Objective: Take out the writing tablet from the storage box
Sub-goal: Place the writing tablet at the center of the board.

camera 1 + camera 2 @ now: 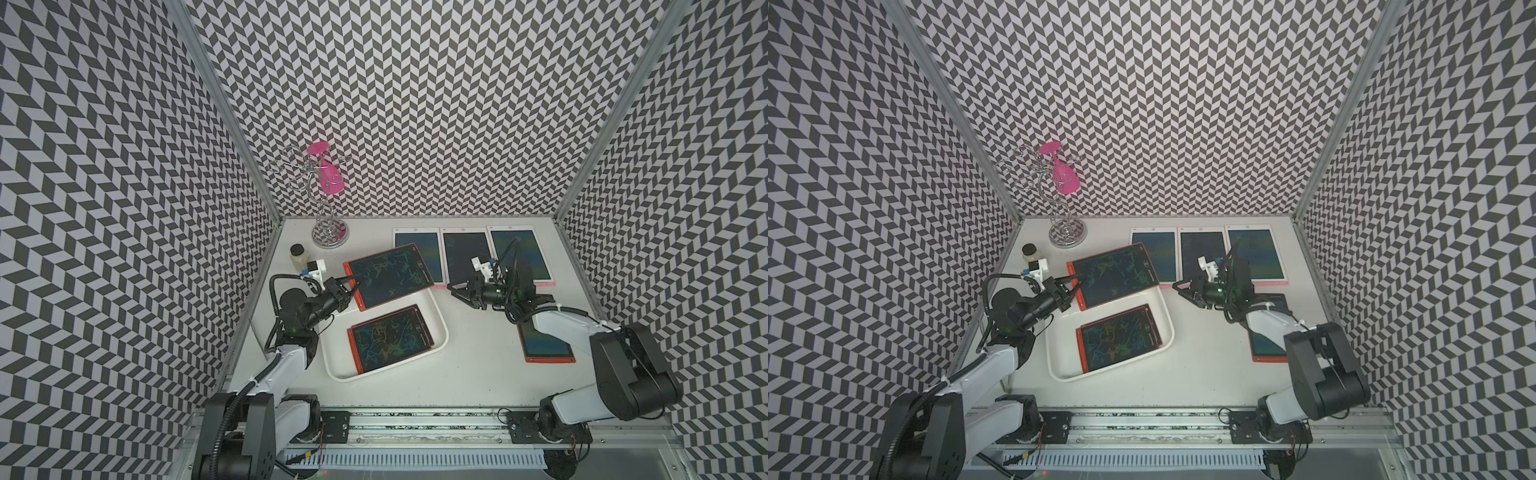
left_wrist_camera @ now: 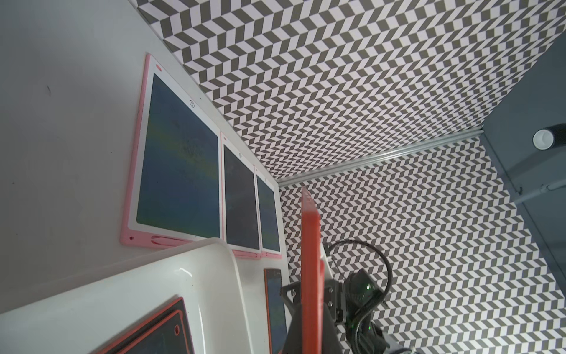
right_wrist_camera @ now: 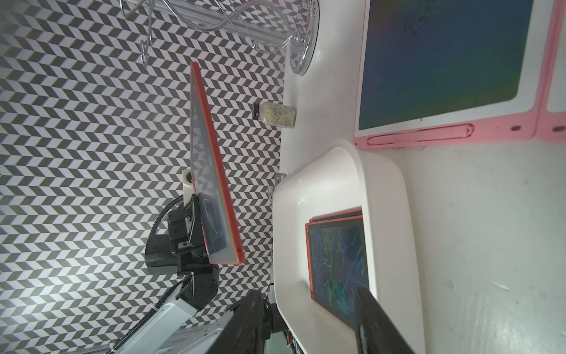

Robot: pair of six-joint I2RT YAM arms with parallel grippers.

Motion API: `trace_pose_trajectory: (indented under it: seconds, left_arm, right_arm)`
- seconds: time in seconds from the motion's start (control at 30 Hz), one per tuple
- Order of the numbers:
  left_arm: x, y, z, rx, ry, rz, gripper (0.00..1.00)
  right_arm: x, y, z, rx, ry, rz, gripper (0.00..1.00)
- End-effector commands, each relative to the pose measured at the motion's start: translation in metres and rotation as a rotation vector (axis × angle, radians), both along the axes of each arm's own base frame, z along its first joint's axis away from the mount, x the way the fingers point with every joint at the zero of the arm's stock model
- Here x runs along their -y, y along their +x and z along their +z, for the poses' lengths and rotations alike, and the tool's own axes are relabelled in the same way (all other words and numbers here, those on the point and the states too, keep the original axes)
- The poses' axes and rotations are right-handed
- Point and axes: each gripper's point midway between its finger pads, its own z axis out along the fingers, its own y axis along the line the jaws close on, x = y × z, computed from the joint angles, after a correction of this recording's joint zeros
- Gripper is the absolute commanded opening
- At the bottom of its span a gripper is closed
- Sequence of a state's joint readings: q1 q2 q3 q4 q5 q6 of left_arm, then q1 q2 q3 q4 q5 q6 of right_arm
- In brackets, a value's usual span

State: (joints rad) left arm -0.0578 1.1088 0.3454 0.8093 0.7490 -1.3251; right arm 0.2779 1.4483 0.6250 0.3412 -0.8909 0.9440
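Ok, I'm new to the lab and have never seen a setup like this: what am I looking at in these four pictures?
This is a robot with two arms mounted at the table's near edge, each ending in a two-finger gripper. Two pictures look down from a camera head above the table. The other two come from small cameras on the arms' wrists.

The left gripper is shut on the edge of a red-framed writing tablet, which is lifted clear of the white storage box. The left wrist view shows this tablet edge-on. Another scribbled tablet lies in the box. The right gripper is open and empty.

Also on the table are three pink-framed tablets along the back, a red tablet partly under the right arm, a small jar and a wire stand.
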Motion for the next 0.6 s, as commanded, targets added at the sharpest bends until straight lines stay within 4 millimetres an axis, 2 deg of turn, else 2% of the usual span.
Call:
trace_pose_trajectory:
  seconds: [0.0,0.23,0.37,0.57]
  left_arm:
    - [0.004,0.005,0.031,0.055,-0.095,0.074,0.00]
    - [0.029,0.002,0.031,0.018,-0.155,0.142,0.00]
    - [0.031,0.002,0.032,0.005,-0.196,0.175,0.00]
    - [0.047,0.007,0.041,0.004,-0.205,0.158,0.00]
  right_arm:
    - [-0.005,0.000,0.024,0.070,0.075,-0.035,0.48]
    - [-0.022,-0.006,0.051,0.136,0.122,-0.020,0.47]
    - [-0.033,-0.011,0.058,0.137,0.171,-0.011,0.45]
    - [-0.050,-0.017,0.066,0.147,0.200,0.008,0.44]
